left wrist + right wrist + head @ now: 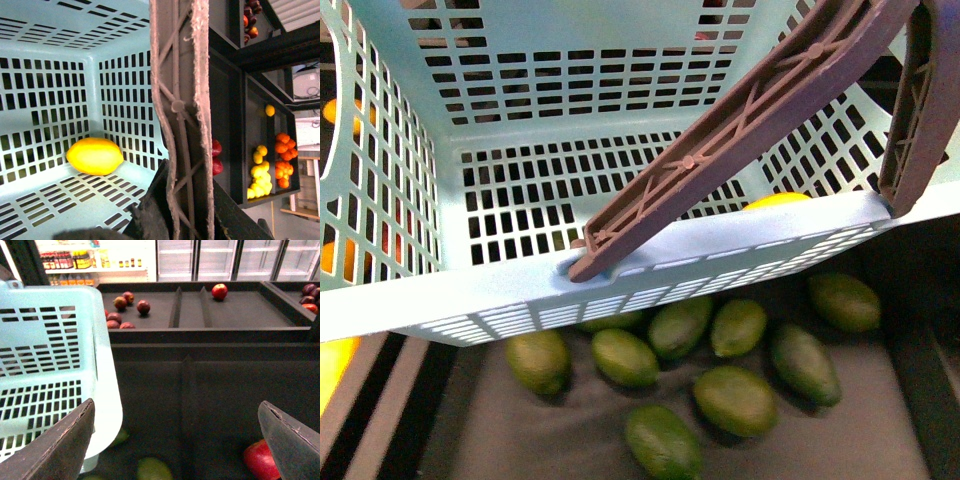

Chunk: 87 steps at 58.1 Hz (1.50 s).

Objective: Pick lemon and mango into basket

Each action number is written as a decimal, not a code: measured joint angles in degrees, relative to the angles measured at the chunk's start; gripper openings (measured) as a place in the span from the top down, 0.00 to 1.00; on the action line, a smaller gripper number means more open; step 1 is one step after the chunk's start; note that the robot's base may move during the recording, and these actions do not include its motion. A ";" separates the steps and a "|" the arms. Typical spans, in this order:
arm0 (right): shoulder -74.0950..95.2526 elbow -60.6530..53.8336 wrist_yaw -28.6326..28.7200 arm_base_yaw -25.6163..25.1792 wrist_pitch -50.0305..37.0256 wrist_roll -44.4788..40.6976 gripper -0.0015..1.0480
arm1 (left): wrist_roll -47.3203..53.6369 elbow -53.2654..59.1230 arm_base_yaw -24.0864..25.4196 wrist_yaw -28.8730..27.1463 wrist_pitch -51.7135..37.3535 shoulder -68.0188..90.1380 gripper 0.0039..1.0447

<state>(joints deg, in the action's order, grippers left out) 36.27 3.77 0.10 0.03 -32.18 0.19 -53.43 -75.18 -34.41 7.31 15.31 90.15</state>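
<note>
The light turquoise basket [620, 290] fills the front view, lifted above a fruit shelf, with its grey-brown handles [750, 130] raised. My left gripper [185, 220] is shut on one handle [180, 100], with dark fingers on either side of it. A yellow lemon [95, 156] lies on the basket's slotted floor; the front view shows only a sliver of the lemon [777, 200] over the rim. My right gripper [175, 440] is open beside the basket [50, 370], over the dark shelf, with nothing between its fingers. The mango is out of view.
Several green oval fruits [735, 400] lie on the dark shelf under the basket. A red apple [260, 460] sits near my right finger, and more apples [218, 291] lie on the upper shelf. Bins of yellow fruits [260, 175] and oranges [284, 160] stand beyond the handle.
</note>
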 joint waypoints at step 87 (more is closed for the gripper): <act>0.02 -0.02 -0.11 0.00 0.00 0.02 0.08 | 0.00 0.00 0.00 -0.07 0.02 0.00 0.94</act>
<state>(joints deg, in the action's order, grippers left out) 36.29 3.75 -0.01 0.03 -32.18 0.21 -53.43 -75.18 -34.41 7.25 15.33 90.15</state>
